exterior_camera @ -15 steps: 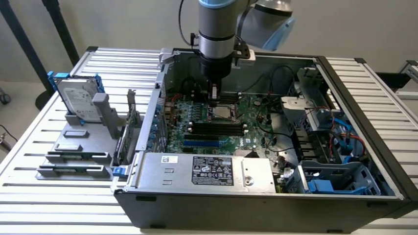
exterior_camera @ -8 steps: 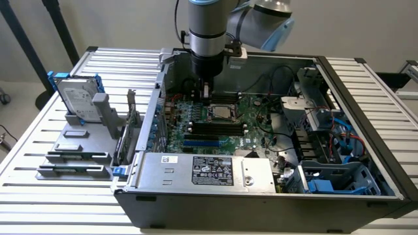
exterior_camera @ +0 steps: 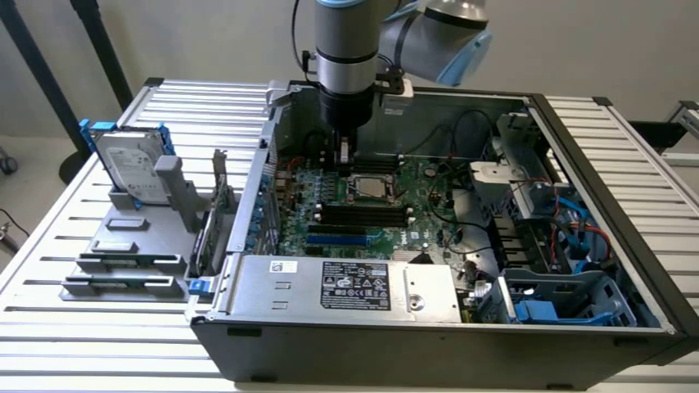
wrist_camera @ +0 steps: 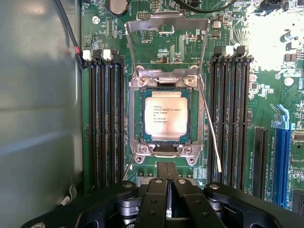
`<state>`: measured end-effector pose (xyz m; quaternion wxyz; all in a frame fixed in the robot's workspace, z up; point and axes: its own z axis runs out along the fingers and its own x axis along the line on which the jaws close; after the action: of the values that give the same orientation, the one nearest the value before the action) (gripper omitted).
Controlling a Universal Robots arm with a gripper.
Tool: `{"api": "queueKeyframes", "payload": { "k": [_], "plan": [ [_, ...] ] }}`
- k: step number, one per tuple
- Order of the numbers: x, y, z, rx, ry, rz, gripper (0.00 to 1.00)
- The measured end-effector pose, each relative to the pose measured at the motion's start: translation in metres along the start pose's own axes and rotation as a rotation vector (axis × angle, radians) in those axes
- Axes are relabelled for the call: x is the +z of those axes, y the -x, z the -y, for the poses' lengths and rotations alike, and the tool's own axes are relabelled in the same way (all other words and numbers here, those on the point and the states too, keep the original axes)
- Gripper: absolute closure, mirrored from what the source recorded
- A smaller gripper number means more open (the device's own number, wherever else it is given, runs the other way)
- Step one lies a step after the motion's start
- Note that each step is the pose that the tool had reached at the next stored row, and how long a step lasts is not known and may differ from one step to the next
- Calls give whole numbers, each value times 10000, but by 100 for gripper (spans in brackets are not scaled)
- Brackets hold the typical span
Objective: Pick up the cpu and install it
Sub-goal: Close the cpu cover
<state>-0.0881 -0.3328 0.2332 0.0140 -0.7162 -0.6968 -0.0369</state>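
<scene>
robotics lab: opened computer [exterior_camera: 437, 348] on slatted bench [exterior_camera: 77, 336].

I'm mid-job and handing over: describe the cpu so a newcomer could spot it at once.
Look into the open computer case, at the green motherboard on its floor. Between the two banks of black memory slots sits a metal socket frame; the cpu lies inside it. It is the only flat, dull silver square with printed text there.

1. Small square silver-topped cpu [wrist_camera: 165, 118] lying in the steel socket frame [wrist_camera: 135, 102] on the green motherboard [wrist_camera: 156, 42].
2. Black memory slot banks [wrist_camera: 105, 123] flanking the socket frame.
3. Motherboard inside the open grey metal case [exterior_camera: 437, 340].
4. Upright silver hard drive in a blue frame [exterior_camera: 129, 168] standing on the grey fixture [exterior_camera: 153, 246], at the exterior view's left of the case.
</scene>
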Motion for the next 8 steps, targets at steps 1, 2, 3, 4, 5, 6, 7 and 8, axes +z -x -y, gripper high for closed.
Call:
{"api": "queueKeyframes", "payload": {
  "k": [1, 2, 3, 4, 5, 6, 7, 8],
  "plan": [
    [0, 0, 0, 0, 0, 0, 89],
    [0, 0, 0, 0, 0, 0, 89],
    [0, 0, 0, 0, 0, 0, 89],
    [0, 0, 0, 0, 0, 0, 89],
    [0, 0, 0, 0, 0, 1, 89],
    [0, 0, 0, 0, 0, 0, 89],
    [0, 0, 0, 0, 0, 0, 89],
    [0, 0, 0, 0, 0, 0, 89]
  ]
}}
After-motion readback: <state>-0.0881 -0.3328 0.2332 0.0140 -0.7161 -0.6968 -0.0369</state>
